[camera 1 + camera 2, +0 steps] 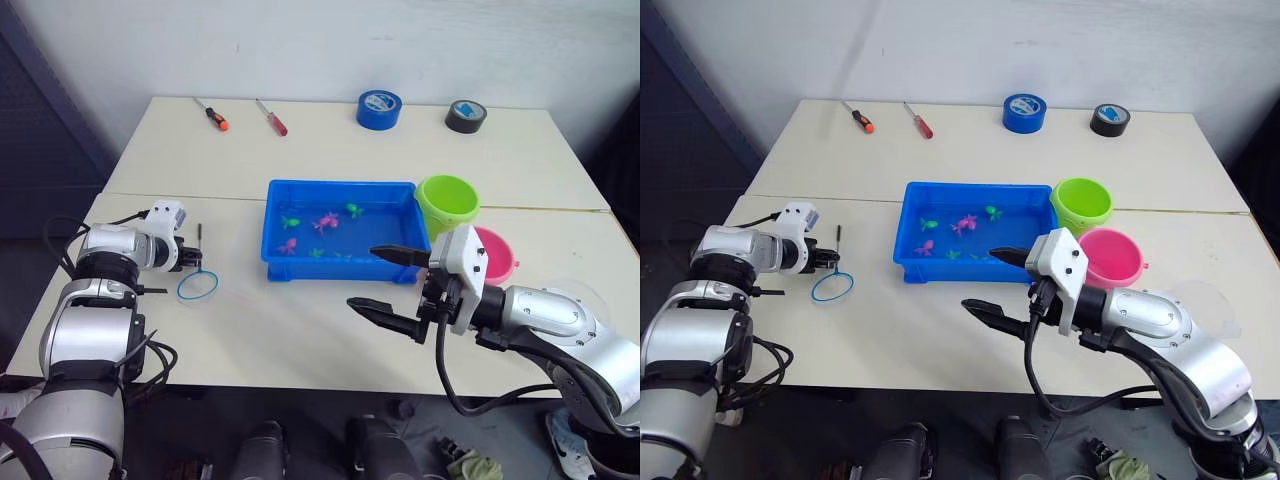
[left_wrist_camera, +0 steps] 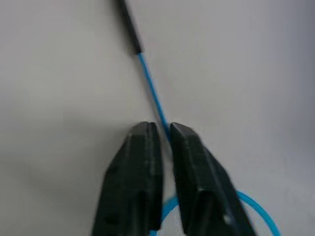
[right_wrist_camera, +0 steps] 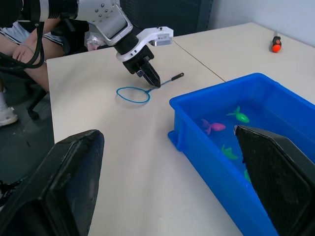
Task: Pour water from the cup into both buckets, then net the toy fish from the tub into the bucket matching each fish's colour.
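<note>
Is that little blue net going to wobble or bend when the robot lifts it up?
Probably a bit. The net has a very thin blue wire neck and hoop, so it likely flexes. It looks light, so lifting should be easy. The left gripper is pinching that thin neck, lying flat on the table, so it might twist or slip.

Markings: I can read none. Print on the blue tape roll [image 1: 379,109] is too small to make out.
</note>
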Robot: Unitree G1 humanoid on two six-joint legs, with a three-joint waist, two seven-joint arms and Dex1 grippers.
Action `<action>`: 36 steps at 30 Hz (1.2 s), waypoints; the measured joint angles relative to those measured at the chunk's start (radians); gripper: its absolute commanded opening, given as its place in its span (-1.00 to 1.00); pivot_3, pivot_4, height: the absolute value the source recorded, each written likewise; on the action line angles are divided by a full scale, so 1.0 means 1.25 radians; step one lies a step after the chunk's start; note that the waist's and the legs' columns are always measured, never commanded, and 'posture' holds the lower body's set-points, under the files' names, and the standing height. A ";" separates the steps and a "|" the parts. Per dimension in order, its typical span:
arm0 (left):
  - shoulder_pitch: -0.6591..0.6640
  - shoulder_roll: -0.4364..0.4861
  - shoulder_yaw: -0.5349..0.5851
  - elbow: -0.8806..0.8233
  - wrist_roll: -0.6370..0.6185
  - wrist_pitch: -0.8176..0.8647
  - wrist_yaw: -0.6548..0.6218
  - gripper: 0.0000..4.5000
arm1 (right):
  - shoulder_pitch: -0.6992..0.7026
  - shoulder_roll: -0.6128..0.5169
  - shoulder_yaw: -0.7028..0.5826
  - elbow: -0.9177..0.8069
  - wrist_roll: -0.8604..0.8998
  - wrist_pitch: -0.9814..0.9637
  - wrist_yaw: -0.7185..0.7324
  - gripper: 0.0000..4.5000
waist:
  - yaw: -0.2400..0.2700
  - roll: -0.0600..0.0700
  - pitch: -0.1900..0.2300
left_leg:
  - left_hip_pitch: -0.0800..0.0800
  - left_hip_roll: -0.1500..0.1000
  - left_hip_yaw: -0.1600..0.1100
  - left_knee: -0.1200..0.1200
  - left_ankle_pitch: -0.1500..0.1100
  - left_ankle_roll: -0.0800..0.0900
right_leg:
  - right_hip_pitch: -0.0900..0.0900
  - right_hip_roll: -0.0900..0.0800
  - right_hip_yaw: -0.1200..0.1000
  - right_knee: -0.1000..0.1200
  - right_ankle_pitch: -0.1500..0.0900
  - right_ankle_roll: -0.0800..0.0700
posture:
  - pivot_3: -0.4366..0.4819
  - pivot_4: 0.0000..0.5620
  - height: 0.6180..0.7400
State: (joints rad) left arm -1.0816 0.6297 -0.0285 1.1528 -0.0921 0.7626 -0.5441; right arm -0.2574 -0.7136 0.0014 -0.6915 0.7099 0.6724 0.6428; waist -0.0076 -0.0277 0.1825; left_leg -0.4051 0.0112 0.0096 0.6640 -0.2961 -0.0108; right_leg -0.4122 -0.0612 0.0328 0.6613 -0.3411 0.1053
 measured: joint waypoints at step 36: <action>0.040 0.118 -0.300 -0.819 -0.187 -0.353 -0.767 -1.00 | -0.429 -0.082 0.187 0.211 0.009 0.201 0.217 0.11 | -0.016 0.002 0.001 | -0.002 0.001 0.000 0.002 -0.001 0.004 | 0.000 0.000 0.003 0.001 0.000 0.000 | -0.05 -0.47 1.00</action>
State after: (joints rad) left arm -1.0314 0.7778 -0.4029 0.1285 -0.3258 0.3212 -1.5026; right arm -0.7940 -0.8164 0.2353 -0.4278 0.7214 0.9240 0.9136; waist -0.0278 -0.0253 0.1843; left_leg -0.4072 0.0127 0.0090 0.6661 -0.2969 -0.0055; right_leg -0.4119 -0.0607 0.0362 0.6628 -0.3409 0.1056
